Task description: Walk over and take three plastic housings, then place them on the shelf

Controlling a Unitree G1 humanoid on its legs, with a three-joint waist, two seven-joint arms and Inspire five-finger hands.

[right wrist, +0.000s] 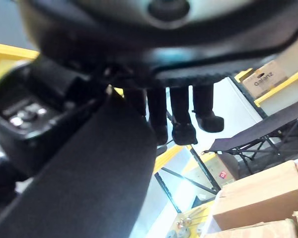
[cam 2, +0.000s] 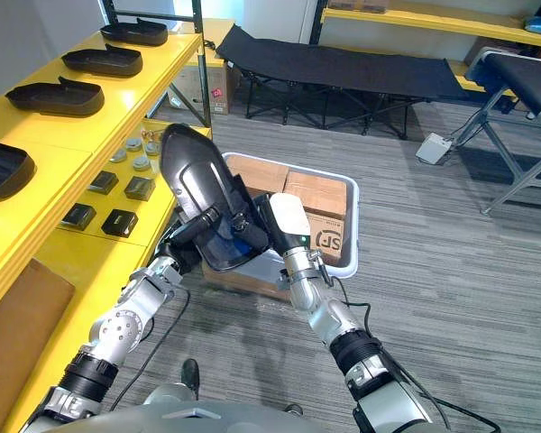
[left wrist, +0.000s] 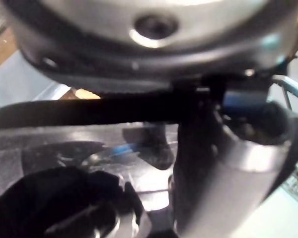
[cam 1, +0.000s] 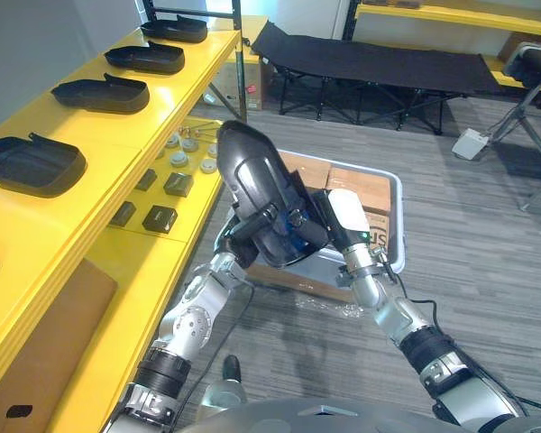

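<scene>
- Left hand (cam 1: 251, 227) is closing round the lower rim of a glossy black plastic housing (cam 1: 252, 176), its fingers curled across the open inner side.
- Right hand (cam 1: 317, 233) clamps the same rim from the other side, black thumb in front and fingers (right wrist: 182, 119) behind the shell.
- This housing is held tilted in the air, just off the front edge of the long yellow shelf (cam 1: 117, 144).
- Five more black housings lie in a row on the shelf's top tier, the nearest (cam 1: 32, 164) well apart from the held one.
- Small dark blocks (cam 1: 160, 218) sit on the shelf's lower tier.
- Beside the shelf on the floor stands a pale grey tote (cam 1: 397, 216) holding cardboard boxes (cam 1: 361, 194).
</scene>
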